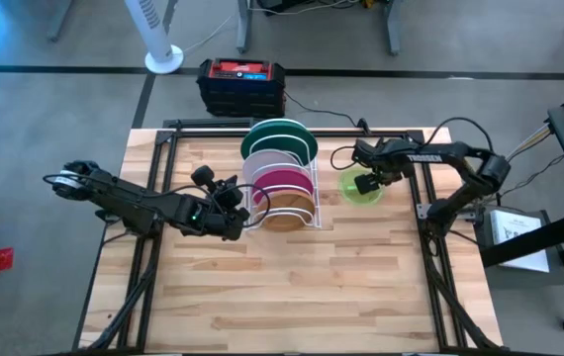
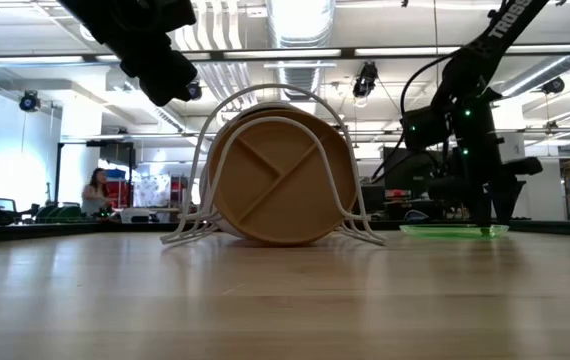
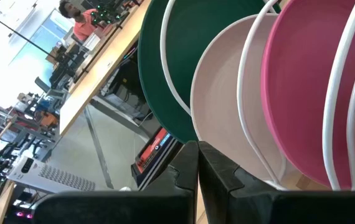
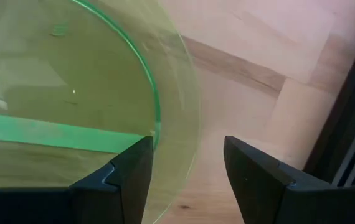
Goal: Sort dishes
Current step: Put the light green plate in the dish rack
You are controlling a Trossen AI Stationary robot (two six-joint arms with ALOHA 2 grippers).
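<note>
Plates are stood on edge in the white wire dish rack (image 1: pixel 292 203) near the middle of the light wooden table (image 1: pixel 292 287). From 12 o'clock toward 6 o'clock in the high view they are the large dark green round plastic plate (image 1: pixel 280 133), the white round plastic plate (image 1: pixel 274 163), the magenta pink round plastic plate (image 1: pixel 290 183) and the brown round plastic plate with divisions (image 1: pixel 284 217). In the low view the brown plate is seen face-on, framed by the rack's wire loops.

At 3 o'clock of the rack, just beside it, the smaller translucent lime-green round plastic plate (image 1: pixel 361 188) is laid flat on the table. The right gripper (image 1: pixel 366 182) is held over this plate. Its dark fingers (image 4: pixel 255 180) are seen spread apart in the right wrist view. The plate's rim is crossed by one finger, while the other finger stands outside the rim over bare wood; whether the rim is touched cannot be told.

The left gripper (image 1: pixel 235 210) is held at 9 o'clock of the rack, close to its wires. In the left wrist view its two fingers (image 3: pixel 218 180) are pressed together with nothing between them, pointed at the lower edges of the green, white and pink plates.
</note>
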